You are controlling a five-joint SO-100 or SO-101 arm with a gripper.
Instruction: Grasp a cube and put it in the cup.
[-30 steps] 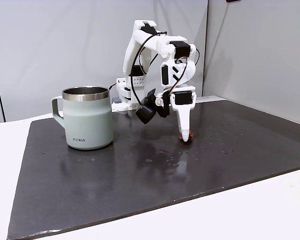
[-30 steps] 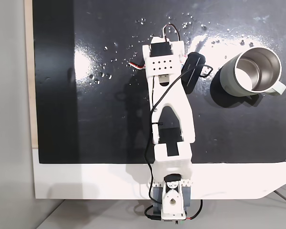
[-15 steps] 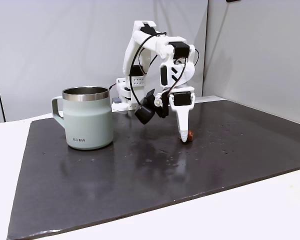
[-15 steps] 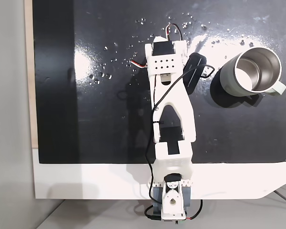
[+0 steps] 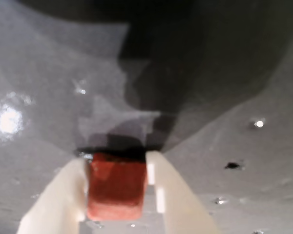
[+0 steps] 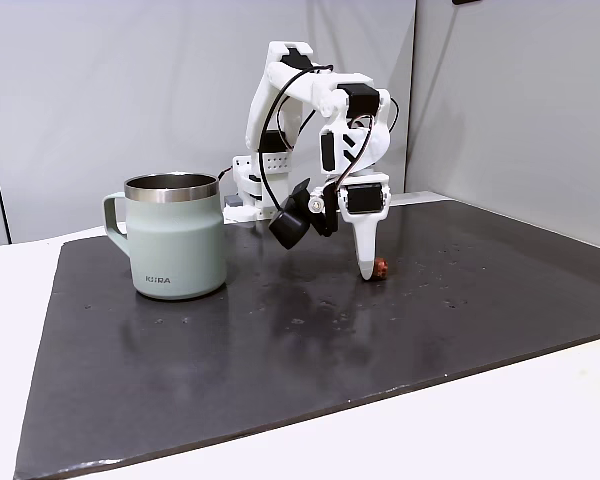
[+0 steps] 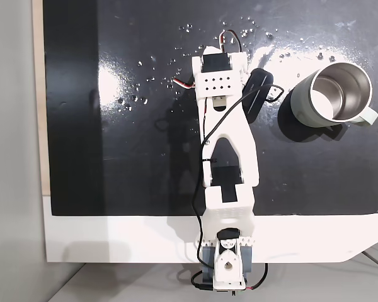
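Closed upon the small reddish-brown, slightly rounded cube (image 5: 116, 186), my jaws (image 5: 118, 195) grip it between two pale cream plastic fingers (image 5: 171, 195), one pressed flat against each side face, as the wrist view shows. In a fixed view from the side, the cube (image 6: 379, 267) sits at the very tip of my downward-pointing white fingers, just above or barely clear of the dark, glossy slab-like mat (image 6: 280, 340) that covers the white counter (image 6: 540, 420); whether it has fully left the surface I cannot tell. The large pale sage-green insulated mug (image 6: 176, 238), with steel rim, side handle and small dark lettering, stands upright well apart from my jaws, to the left in that side view and to the right in a fixed view from above (image 7: 335, 94), where its open, polished steel interior faces upward. The coming move, I judge, turns on this single offset: a lift above the rim, then a sideways carry toward the mug's mouth. The cube looks matte and faintly soft-edged; the mat is reflective and speckled with bright flecks; the mug's wall appears smooth and satin.
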